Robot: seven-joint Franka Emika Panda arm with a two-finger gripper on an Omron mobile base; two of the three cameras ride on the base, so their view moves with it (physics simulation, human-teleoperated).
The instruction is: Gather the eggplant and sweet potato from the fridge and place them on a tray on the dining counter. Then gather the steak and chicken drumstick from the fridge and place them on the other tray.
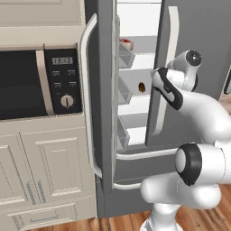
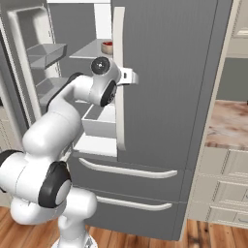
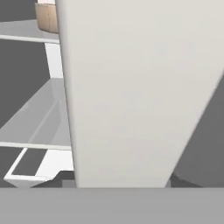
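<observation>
The pincer (image 2: 130, 76) sits at the pale bar handle (image 2: 119, 77) of the fridge's (image 2: 164, 97) closed right door; whether it grips the bar, I cannot tell. The steak (image 2: 107, 47) rests on an upper shelf (image 2: 92, 51) inside.

Microwave display (image 1: 62, 60): a small pale panel showed digits reading a time, about 13:13.
Microwave buttons (image 1: 63, 78): small pale keys sat below the display; any marks on them were too small to read.
Microwave dial (image 1: 66, 100): a round knob carried a single dark pointer line and no legible number.
Fridge (image 2: 164, 82): its grey doors and pale handles bore no readable brand or label.
Readable text overall: only the time on the microwave display could be made out.
</observation>
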